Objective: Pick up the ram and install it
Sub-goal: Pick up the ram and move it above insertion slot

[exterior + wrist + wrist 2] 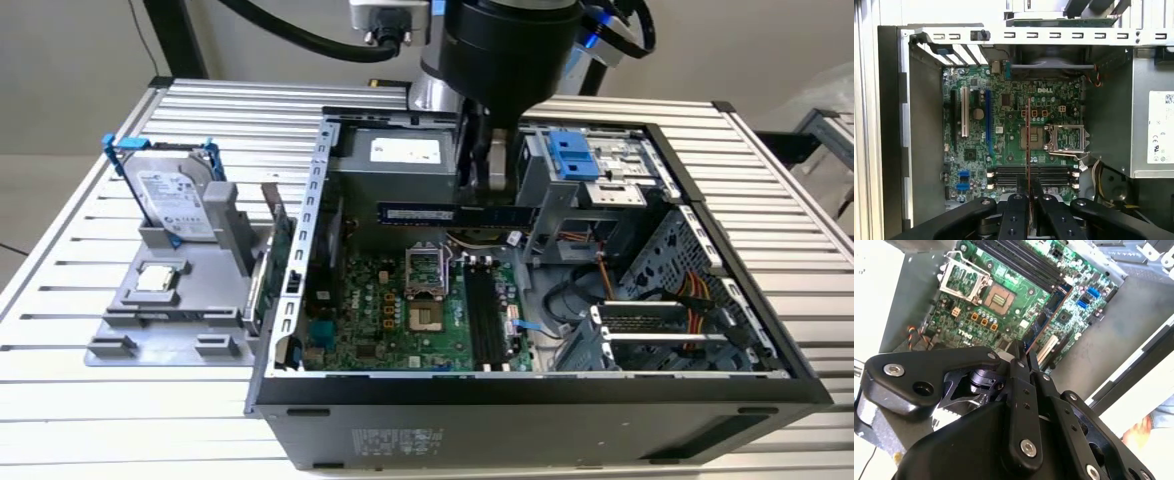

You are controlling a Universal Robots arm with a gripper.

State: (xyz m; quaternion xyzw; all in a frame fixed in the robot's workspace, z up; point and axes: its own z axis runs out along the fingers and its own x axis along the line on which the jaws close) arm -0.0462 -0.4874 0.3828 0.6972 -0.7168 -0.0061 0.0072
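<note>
The gripper (483,200) hangs above the open computer case (534,420), its fingers clamped on the ram (416,213). The stick is pinched near its middle and lies level, with a length sticking out to either side of the fingers. It is off the board, in the air above the motherboard (374,320).

In the first wrist view the gripper (1029,192) holds the ram (1028,140) edge-on, so it reads as a thin line running straight out from between the two fingers. Beneath the tool lie the black memory slots (1009,176), which run across the line of the stick. The silver processor socket (1065,138) sits just off to one side of the stick.

In the second wrist view the gripper (1024,351) has the ram (1046,315) reaching forward from its tips, with the processor socket (996,296) and the memory slots (1019,262) beyond it.

Well apart from the tool, outside the case on the exterior view's left, a grey stand (147,330) carries an upright hard drive (171,190) in a blue frame and a small square silver chip (158,278)
</note>
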